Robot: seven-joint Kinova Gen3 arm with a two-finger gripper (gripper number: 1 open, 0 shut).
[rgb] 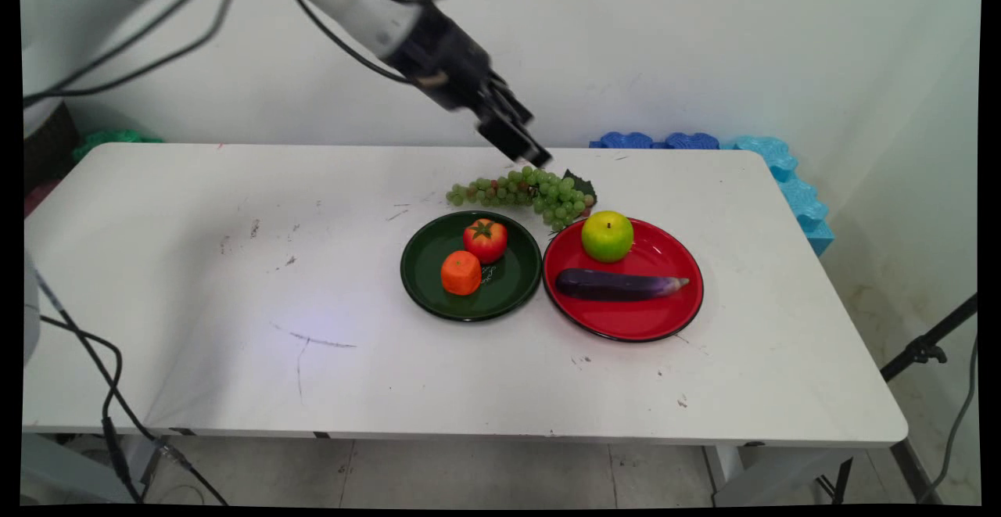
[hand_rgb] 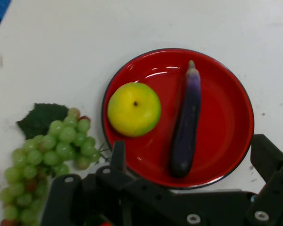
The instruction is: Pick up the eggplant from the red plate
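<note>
Above the table's [rgb: 235, 306] far edge, the gripper [rgb: 525, 147] hangs spread over the grape bunch [rgb: 524, 192], holding nothing; beside the grapes, a red plate [rgb: 665, 317] carries apple [rgb: 607, 236] and eggplant [rgb: 618, 285].

The white table [rgb: 235, 306] is carrying grapes [rgb: 524, 191] under the gripper [rgb: 522, 144], with a green plate [rgb: 426, 278] and red plate [rgb: 657, 314] just in front.

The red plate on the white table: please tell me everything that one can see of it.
The round, glossy red plate with a thin dark rim looks like lacquered plastic. It lies flat on the white table, right of a dark green plate, their rims meeting or nearly so. On it rest a green-yellow apple and a dark purple eggplant, apart from each other. A bunch of green grapes lies just behind its rim.
</note>
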